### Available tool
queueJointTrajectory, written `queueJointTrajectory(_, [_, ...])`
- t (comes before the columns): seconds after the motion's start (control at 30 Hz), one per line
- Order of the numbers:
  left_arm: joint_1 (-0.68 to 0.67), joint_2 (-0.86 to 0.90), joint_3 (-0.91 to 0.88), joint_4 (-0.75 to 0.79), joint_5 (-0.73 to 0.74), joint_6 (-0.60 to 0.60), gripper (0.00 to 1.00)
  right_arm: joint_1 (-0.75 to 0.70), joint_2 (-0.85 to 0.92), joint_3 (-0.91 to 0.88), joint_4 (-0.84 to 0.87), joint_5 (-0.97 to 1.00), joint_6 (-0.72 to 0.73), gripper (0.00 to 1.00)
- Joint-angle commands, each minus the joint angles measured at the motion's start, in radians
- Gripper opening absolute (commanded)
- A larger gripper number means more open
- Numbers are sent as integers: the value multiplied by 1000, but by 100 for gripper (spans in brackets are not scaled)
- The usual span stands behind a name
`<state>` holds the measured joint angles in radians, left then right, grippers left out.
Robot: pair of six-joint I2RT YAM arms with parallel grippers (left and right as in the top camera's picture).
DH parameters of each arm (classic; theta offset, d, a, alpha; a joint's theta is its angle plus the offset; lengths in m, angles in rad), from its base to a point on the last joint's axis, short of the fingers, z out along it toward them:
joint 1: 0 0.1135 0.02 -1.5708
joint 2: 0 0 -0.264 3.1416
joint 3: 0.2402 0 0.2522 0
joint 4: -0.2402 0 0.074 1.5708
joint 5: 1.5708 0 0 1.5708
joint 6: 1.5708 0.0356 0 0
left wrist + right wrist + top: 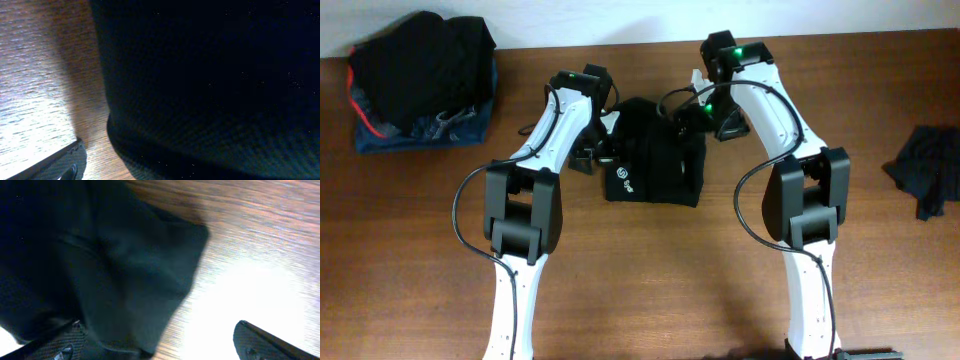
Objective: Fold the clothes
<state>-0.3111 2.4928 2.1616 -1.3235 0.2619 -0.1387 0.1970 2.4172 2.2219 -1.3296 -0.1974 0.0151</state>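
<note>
The clothes point(655, 160) lie as a compact black folded block at the table's middle, a small white round logo point(624, 183) facing up near the front left corner. My left gripper point(592, 152) sits low at the block's left edge. In the left wrist view black fabric point(210, 80) fills most of the picture; one finger point(62, 165) shows on bare wood and the other is hidden by cloth. My right gripper point(700, 112) is at the block's back right corner. Its fingers point(260, 342) stand wide apart, and a fabric corner point(145, 280) overlaps the left one.
A heap of dark clothes point(420, 75) on a blue garment sits at the back left corner. Another dark garment point(928, 170) lies at the right edge. The wooden table point(650, 290) stretches in front between the two arm bases.
</note>
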Motion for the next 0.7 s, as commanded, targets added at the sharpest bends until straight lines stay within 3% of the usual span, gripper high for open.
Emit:
queueJointTrajectory(0.0, [4,13,-34,-5,4,22,93,-34,-20,-6,-26,61,-109,97])
queueJointTrajectory(0.67, [4,13,-34,2,4,25,97,29,-19,-14,-69,25,-304,96])
